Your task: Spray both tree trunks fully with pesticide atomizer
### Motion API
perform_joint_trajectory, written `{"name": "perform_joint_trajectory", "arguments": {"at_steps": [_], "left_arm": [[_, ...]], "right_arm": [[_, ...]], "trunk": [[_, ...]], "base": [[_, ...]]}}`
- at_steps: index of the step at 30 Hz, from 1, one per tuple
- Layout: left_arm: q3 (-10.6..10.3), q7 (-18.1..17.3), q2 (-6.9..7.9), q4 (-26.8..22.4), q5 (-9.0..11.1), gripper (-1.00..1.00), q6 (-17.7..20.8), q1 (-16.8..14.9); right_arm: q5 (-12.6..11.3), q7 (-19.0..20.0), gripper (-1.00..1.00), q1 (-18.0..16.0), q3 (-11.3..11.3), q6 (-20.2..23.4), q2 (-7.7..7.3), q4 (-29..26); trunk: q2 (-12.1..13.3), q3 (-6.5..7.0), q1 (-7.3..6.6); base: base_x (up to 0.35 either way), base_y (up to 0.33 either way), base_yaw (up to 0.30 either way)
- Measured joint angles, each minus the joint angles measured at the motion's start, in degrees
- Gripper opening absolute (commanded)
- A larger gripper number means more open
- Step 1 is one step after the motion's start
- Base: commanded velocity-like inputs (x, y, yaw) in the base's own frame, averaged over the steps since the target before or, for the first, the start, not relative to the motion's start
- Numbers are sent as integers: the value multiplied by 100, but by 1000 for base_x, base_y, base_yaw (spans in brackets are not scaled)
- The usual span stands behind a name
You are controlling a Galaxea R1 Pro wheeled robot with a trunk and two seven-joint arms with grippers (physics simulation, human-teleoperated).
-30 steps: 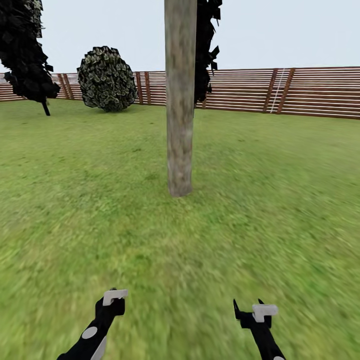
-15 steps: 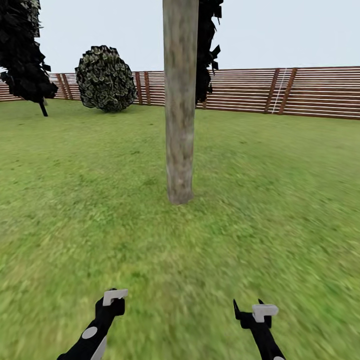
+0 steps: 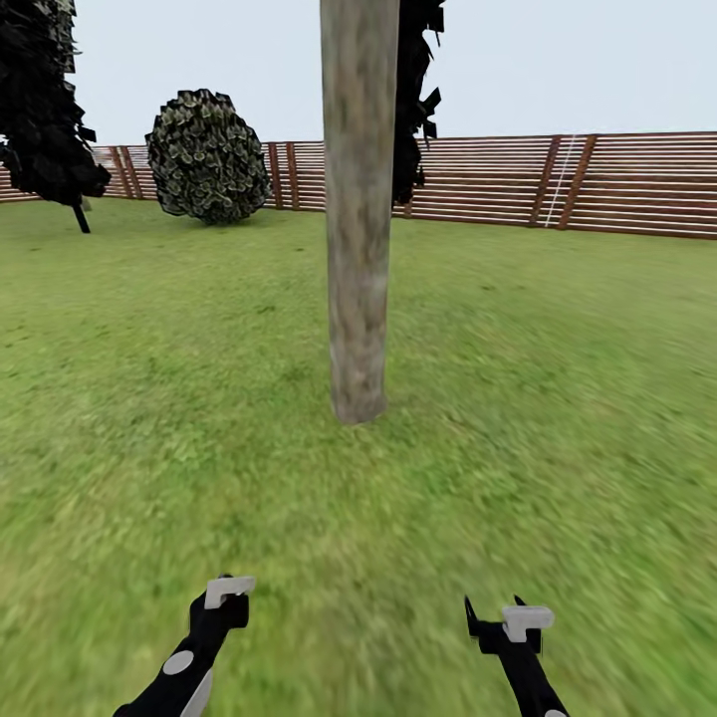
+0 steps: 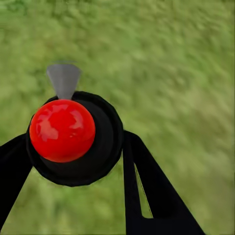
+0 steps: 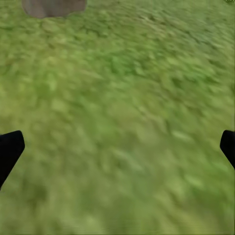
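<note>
A thick grey-brown tree trunk (image 3: 358,219) rises from the grass (image 3: 199,398) straight ahead, dark leaves (image 3: 413,100) behind it. Its base (image 5: 54,7) also shows in the right wrist view. My left gripper (image 3: 227,605) hangs low at the near left, shut on the pesticide atomizer (image 4: 73,137), a round black body with a glossy red ball on top and a grey cone nozzle (image 4: 63,80). Low at the near right, my right gripper (image 3: 495,619) is open with nothing in it, its fingertips (image 5: 11,149) far apart over grass. No spray specks are visible.
A brown slatted fence (image 3: 597,184) closes the lawn at the back. A round dark bush (image 3: 207,156) stands before it at the left, and another dark-crowned tree (image 3: 45,100) at the far left. Grass stretches open on both sides of the trunk.
The view has moved forward: the trunk looms larger and its base sits lower in the picture. Both grippers keep their places in the view.
</note>
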Motion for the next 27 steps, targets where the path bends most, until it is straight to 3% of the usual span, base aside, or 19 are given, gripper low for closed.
{"name": "perform_joint_trajectory", "arguments": {"at_steps": [9, 27], "left_arm": [[1, 0, 0, 0, 0, -100, 0, 0], [-25, 0, 7, 0, -8, -100, 0, 2]], "right_arm": [[0, -1, 100, 0, 0, -1, 0, 0], [0, -7, 100, 0, 0, 2, 0, 0]], "trunk": [[0, 0, 0], [0, 0, 0]], "base": [[339, 44, -122], [335, 72, -4]]}}
